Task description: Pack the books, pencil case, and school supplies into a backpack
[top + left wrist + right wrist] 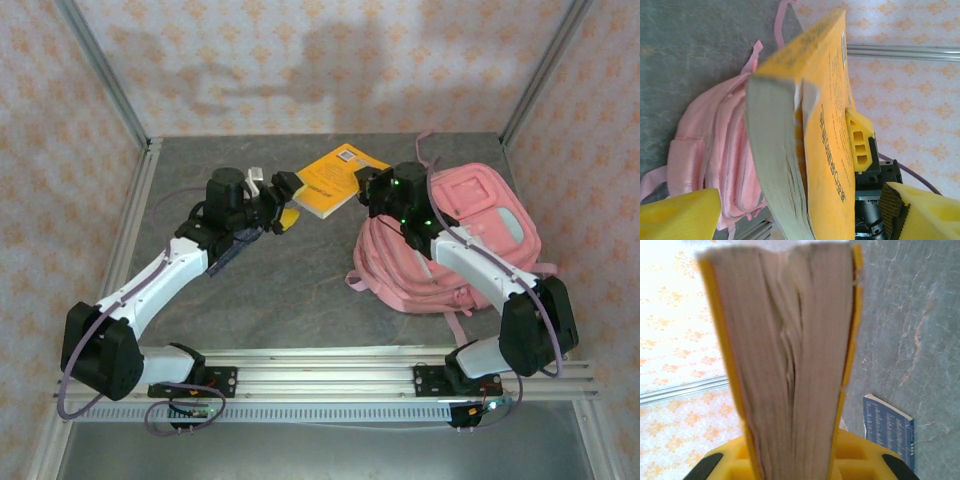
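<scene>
Over the grey table (250, 290), seen from above, we find the orange-yellow book (333, 180) raised between the left gripper (287, 200) and the right gripper (365, 190), just left of the pink backpack (470, 240) lying on the tabletop. From that height we cannot judge either grip, but the wrist cameras settle it. The right wrist view shows the right gripper clamped on the book, its yellow fingers (860, 460) against both covers and the page edges facing us. A blue book (890, 430) lies flat on the table beyond. The left wrist view shows the left gripper's fingers (680, 215) wide apart, on either side of the book and holding nothing. Dark print runs along the cover there, and we cannot read it. The overhead view adds a white barcode label (347, 155).
</scene>
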{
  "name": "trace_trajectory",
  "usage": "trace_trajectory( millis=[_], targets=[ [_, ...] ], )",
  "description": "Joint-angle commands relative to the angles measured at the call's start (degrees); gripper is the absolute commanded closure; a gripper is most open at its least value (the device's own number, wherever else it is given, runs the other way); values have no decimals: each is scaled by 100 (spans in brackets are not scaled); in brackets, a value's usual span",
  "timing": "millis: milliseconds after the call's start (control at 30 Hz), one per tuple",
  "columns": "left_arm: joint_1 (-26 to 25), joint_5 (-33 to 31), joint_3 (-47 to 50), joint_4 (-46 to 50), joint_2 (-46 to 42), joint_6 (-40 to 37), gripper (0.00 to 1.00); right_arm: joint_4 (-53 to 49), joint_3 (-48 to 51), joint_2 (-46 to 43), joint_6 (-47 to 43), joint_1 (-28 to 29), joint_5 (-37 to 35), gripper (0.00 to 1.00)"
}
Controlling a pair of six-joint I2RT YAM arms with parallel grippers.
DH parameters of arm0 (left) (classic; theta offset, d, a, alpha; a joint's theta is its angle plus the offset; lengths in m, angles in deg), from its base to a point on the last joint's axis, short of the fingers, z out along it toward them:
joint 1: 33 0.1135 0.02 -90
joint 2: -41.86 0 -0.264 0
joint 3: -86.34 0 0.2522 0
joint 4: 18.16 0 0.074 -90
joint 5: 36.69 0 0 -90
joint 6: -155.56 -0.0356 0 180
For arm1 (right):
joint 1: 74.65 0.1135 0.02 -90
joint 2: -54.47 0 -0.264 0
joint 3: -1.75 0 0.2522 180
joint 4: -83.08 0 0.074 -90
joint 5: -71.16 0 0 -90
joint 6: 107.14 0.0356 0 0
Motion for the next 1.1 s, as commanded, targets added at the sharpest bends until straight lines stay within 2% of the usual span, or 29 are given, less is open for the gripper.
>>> trace_trajectory(
  millis=[0, 67, 233, 300, 533, 667, 767, 833, 900, 933, 967, 1067],
  targets=[
    [-122, -454, -122, -609, 139, 331, 18, 805, -292, -106, 318, 57, -299, 100],
    [-163, -494, -150, -746, 282, 435, 22, 832, -282, -135, 347, 92, -348, 100],
    [-197, -566, -350, -1022, 471, 553, 48, 727, -151, -252, 343, 192, -508, 100],
    [-223, -579, -454, -1040, 514, 538, 55, 670, -26, -315, 381, 240, -638, 100],
    [-291, -500, -650, -1095, 774, 577, 58, 481, 154, -449, 476, 499, -1165, 100],
    [-329, -435, -726, -1223, 901, 683, 71, 229, 165, -495, 518, 527, -1305, 100],
    [-365, -395, -818, -1199, 954, 669, 76, 45, 166, -528, 562, 544, -1398, 100],
    [-390, -378, -858, -1165, 973, 618, 86, -27, 153, -534, 533, 554, -1435, 100],
    [-393, -368, -866, -1154, 983, 616, 100, -267, 121, -596, 407, 558, -1503, 100],
    [-389, -383, -863, -1139, 975, 616, 100, -418, 91, -621, 284, 555, -1533, 100],
    [-384, -401, -861, -1097, 953, 594, 100, -592, 56, -658, 81, 554, -1546, 94],
    [-366, -491, -986, -402, 792, 100, 100, -1163, -96, -766, -772, 546, -1457, 58]
  ],
)
